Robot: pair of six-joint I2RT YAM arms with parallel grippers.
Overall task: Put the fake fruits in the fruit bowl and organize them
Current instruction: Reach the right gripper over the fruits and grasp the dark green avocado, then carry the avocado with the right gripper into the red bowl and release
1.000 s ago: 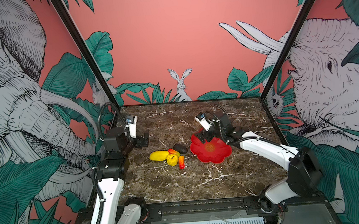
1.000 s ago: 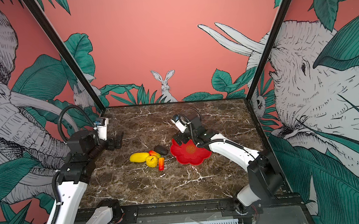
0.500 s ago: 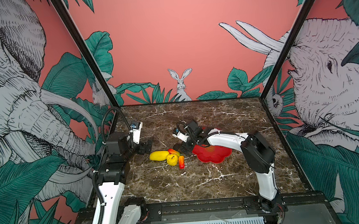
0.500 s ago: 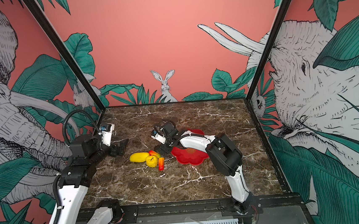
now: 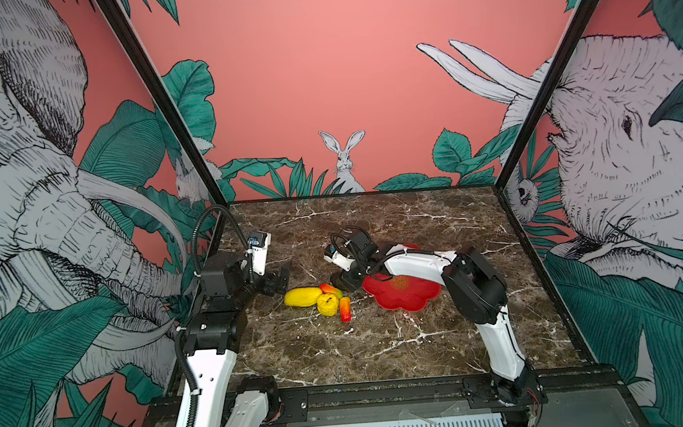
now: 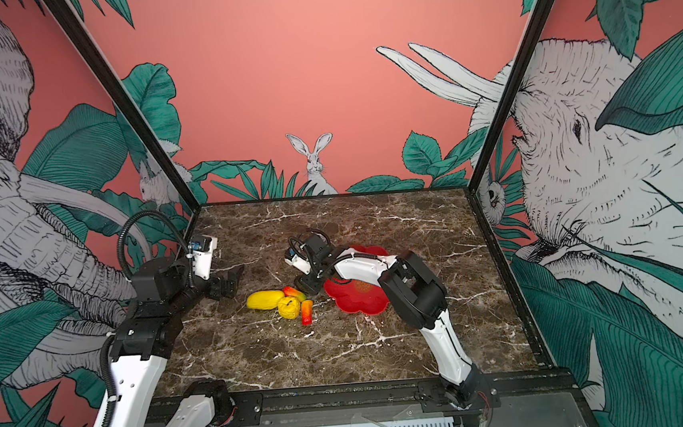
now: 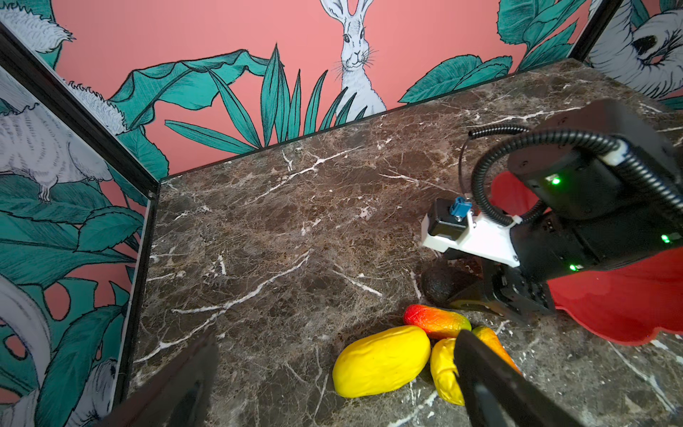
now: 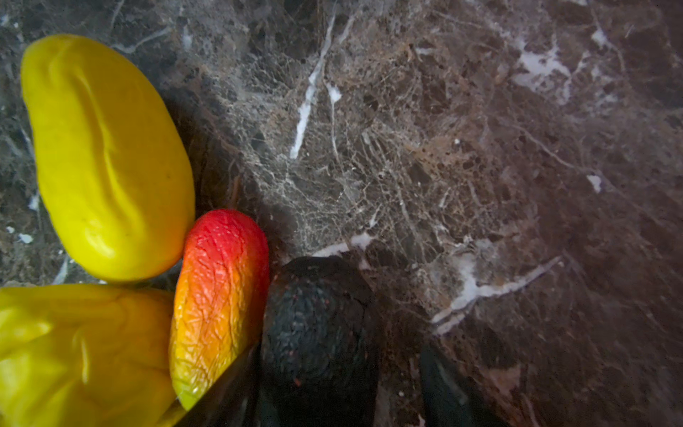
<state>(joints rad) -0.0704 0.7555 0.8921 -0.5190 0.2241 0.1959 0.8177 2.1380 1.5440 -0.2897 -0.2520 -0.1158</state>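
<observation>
The fruit bowl (image 5: 404,297) (image 6: 355,299), red and flower-shaped, holds no fruit. Left of it lie the fake fruits: a long yellow one (image 5: 302,297) (image 8: 107,155), a round yellow one (image 5: 327,304) and two orange-red ones (image 5: 345,309) (image 5: 331,290). The dark oval fruit (image 7: 438,284) (image 8: 318,325) lies between the jaws of my right gripper (image 5: 343,285) (image 8: 336,392). That gripper is low on the table and part open, with a gap showing on one side of the fruit. My left gripper (image 5: 278,280) (image 7: 336,338) hovers open just left of the fruits.
The right forearm (image 5: 414,259) lies across the bowl's far side. The brown marble table (image 5: 383,344) is walled on the left, the right and at the back. The arm bases stand at the front edge.
My right gripper swung left from over the bowl, dropped round the dark fruit, and its jaws narrowed. My left gripper edged right and down towards the fruits.
</observation>
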